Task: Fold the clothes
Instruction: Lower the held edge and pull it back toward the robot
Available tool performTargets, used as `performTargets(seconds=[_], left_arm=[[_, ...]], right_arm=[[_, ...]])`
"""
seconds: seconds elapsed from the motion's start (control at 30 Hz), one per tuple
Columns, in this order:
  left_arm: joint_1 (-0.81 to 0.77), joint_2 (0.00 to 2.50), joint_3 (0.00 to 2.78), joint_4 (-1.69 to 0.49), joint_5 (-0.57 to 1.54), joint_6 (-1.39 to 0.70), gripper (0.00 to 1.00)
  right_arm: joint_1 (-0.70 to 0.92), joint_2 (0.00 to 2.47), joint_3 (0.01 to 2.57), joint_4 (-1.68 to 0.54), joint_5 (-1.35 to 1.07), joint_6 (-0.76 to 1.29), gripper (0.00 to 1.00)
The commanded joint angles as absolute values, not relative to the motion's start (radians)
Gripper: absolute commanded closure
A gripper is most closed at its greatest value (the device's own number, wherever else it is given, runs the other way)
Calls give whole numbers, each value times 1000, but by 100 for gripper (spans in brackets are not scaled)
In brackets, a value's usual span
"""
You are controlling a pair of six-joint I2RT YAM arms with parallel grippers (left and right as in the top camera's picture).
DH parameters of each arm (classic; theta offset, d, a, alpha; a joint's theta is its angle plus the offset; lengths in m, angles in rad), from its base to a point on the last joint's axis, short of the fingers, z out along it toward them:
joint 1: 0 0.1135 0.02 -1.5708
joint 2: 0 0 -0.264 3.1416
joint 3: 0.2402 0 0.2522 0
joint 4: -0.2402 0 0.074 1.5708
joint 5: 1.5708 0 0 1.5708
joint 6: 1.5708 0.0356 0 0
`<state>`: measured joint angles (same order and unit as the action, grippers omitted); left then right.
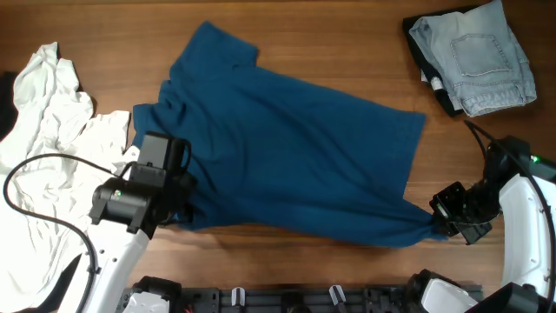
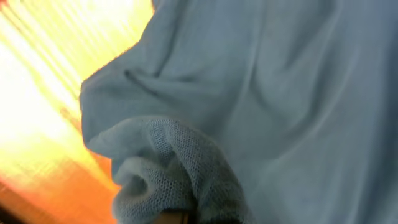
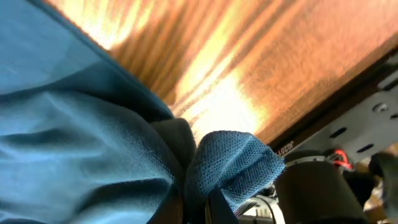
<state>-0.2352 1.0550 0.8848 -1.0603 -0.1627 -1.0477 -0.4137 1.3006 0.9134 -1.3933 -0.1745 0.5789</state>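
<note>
Overhead, mid-table: deep-blue short-sleeved cotton T-shirt (image 1: 295, 148) lies spread on the brown wooden table (image 1: 347, 35), slanting from upper left to lower right, wrinkled, not flat. My left gripper (image 1: 184, 207) sits at the T-shirt's lower-left edge, jaws closed onto the cloth; tips hidden by fabric from this angle. My right gripper (image 1: 437, 223) is at the lower-right corner, jaws pinched on it, cloth drawn to a point there. Large white shirt (image 1: 52, 148) is crumpled at far left, its right edge just beside the T-shirt's left sleeve. Pale blue denim jeans (image 1: 476, 59), folded w/ stitched back pocket up, are at top right, well apart from the T-shirt.

Left wrist cam: nearly all T-shirt fabric (image 2: 267, 93), washed out to pale grey-blue. A bunched fold sits at bottom centre, where I have it clamped. Fingers barely show. Wood w/ strong glare at left.

Right wrist cam: T-shirt (image 3: 74, 149) fills the left half and reads true blue. A small wad of its knit corner pokes out past my closed jaws at bottom centre. Tabletop behind w/ glare, table edge and dark rig frame at right.
</note>
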Motion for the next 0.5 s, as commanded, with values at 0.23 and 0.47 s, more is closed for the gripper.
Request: performTargets(seconds=[0.23, 0.47], left_arm=[[-219, 1076, 881, -952, -241, -998, 96], [-220, 1173, 881, -900, -245, -997, 96]], right_arm=[[-372, 1340, 998, -1322, -126, 558, 96], [-68, 1463, 1005, -1283, -17, 633, 96]])
